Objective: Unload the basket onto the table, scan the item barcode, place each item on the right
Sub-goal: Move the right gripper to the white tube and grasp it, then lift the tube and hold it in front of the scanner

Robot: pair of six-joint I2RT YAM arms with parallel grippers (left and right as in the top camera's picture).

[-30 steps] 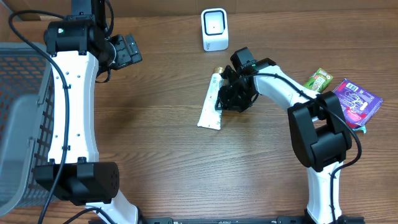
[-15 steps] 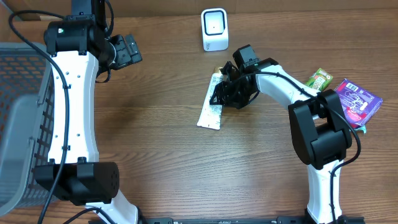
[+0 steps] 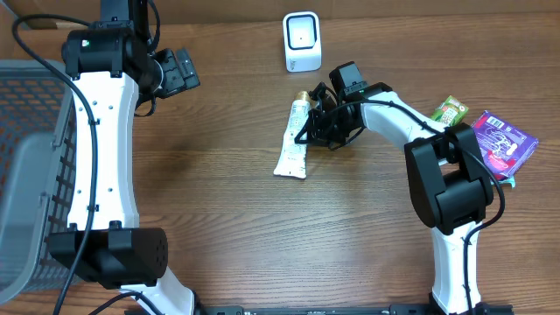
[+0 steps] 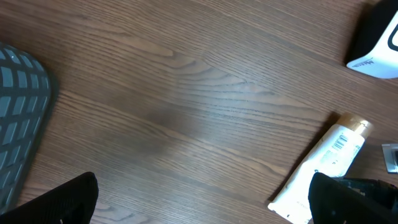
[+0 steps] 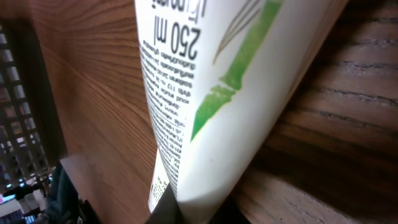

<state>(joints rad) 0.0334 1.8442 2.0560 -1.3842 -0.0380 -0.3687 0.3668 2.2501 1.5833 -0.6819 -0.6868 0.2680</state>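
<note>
A flat white plastic tube [image 3: 292,140] is laid on a grained table [image 3: 219,192]. The right gripper [image 3: 325,125] is closed against it; the left gripper [image 3: 179,72] is spread.

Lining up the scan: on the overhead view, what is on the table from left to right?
Grey basket → white tube → green packet → purple packet. The scanner, farther back, overlaps the tube sideways, so it is left out.
</note>
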